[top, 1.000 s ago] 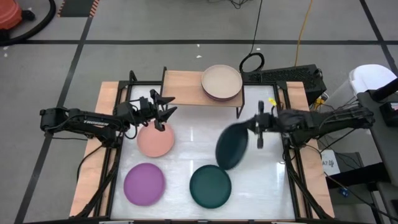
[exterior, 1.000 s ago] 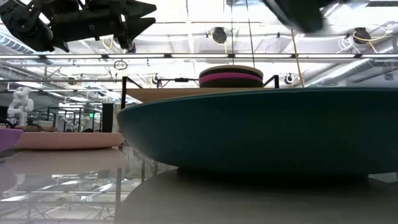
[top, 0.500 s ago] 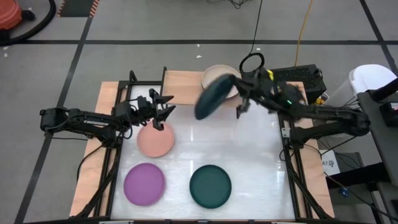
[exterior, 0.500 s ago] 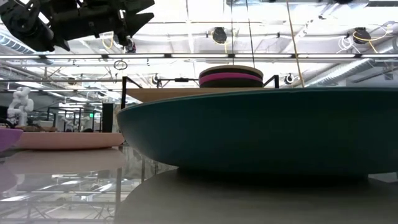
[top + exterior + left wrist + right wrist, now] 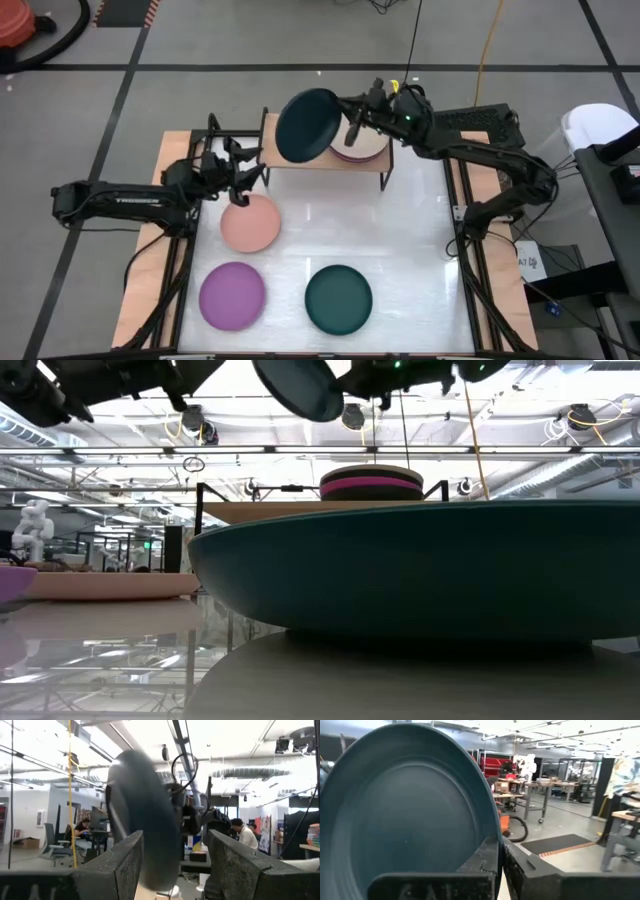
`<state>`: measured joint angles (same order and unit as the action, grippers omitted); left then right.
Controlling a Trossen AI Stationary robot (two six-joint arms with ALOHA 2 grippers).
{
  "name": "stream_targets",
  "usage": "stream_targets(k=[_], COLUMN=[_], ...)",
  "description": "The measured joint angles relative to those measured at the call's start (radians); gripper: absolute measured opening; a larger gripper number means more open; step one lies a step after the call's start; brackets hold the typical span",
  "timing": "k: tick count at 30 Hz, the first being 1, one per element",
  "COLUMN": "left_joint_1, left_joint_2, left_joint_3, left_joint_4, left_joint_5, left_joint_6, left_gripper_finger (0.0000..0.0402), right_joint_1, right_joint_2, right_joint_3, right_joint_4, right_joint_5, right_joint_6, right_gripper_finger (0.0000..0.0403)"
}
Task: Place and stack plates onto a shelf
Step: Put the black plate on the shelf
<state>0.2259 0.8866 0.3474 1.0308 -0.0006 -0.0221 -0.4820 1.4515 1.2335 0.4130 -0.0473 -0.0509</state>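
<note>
On the white tabletop (image 5: 400, 240) lie a salmon plate (image 5: 250, 224), a purple plate (image 5: 232, 295) and a teal plate (image 5: 338, 298). The wooden shelf (image 5: 295, 160) at the far edge carries a plate stack (image 5: 368, 152). The right tool (image 5: 352, 120), clamped on a tilted dark teal plate (image 5: 306, 125), holds it above the shelf's left half. The left tool (image 5: 245, 172) hovers half open over the salmon plate. The low view shows the stack's magenta layer (image 5: 371, 485).

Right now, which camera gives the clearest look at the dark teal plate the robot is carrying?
The right wrist view: the carried plate fills it, pinched at its rim. The high view shows it small above the shelf; the low view clips it; the left wrist view blurs it.
</note>
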Motion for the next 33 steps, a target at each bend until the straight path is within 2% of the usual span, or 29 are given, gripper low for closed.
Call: stream_targets(k=[5, 16, 24, 33], left_joint_1=[0.004, 0.032, 0.027, 0.027], left_joint_2=[-0.034, -0.034, -0.034, -0.034], left_joint_3=[0.002, 0.162, 0.169, 0.169], left_joint_4=[-0.076, -0.429, -0.389, -0.388], left_joint_5=[0.000, -0.001, -0.001, -0.001], left_joint_6=[-0.003, -0.041, -0.035, -0.034], left_gripper_finger=[0.0223, 0.0223, 0.0223, 0.0223], right_joint_1=[-0.045, -0.069, -0.077, -0.076], right_joint_2=[0.094, 0.308, 0.398, 0.415], right_joint_3=[0.032, 0.109, 0.109, 0.111], right_joint_4=[0.079, 0.077, 0.057, 0.052], right_joint_5=[-0.087, -0.092, -0.084, -0.085], right_joint_6=[0.076, 0.062, 0.014, -0.012], right_gripper_finger=[0.0000, 0.0000, 0.0000, 0.0000])
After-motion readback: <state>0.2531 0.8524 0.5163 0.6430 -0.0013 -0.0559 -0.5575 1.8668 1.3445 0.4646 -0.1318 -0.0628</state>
